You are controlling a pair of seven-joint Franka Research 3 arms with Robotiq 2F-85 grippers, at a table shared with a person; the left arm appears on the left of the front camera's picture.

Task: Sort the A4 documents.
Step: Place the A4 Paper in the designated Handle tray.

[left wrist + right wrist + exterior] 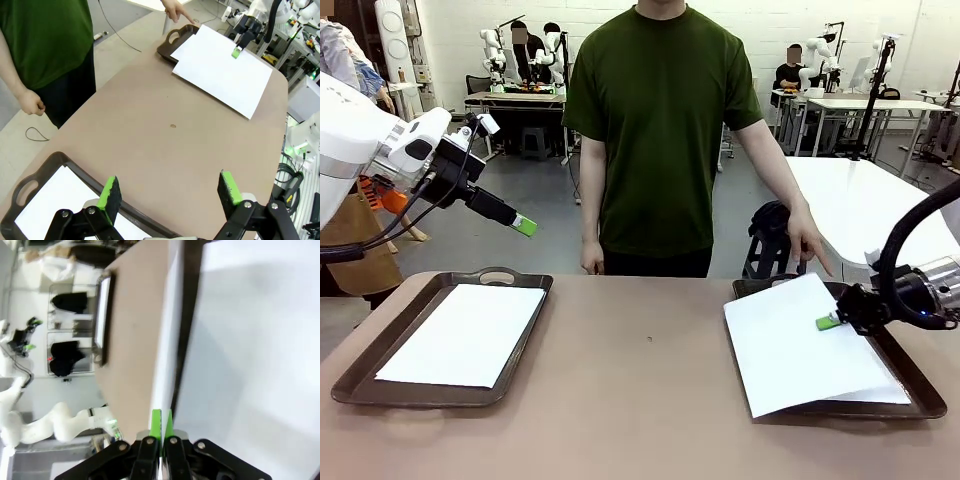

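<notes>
Nearest the robot's side, the top sheet (800,345) is held skewed above the right tray (910,405). Its near-left corner hangs in the air over the tray's near rim, and its long axis runs from near right toward the tray's far-left corner. A second sheet (895,393) lies square beneath it, showing at the tray's near-right corner.

The right gripper (828,322) has its jaws fully together, green pads closed on the top sheet's right edge. It appears to pinch rather than press the paper, though I cannot tell for certain.

Judgement: the step in hand looks like laying this sheet down in the right tray. It would go best with a steady grip and a slow lowering into line with the tray before letting go, so the sheet does not buckle or carry the lower one along.

At the left, another sheet (465,333) rests inside the left tray (350,385), long axis near to far, slightly slanted. The left gripper (524,225) hangs above it, jaws wide apart and empty.

At the far edge a person's hand (810,250) points at the right tray.
</notes>
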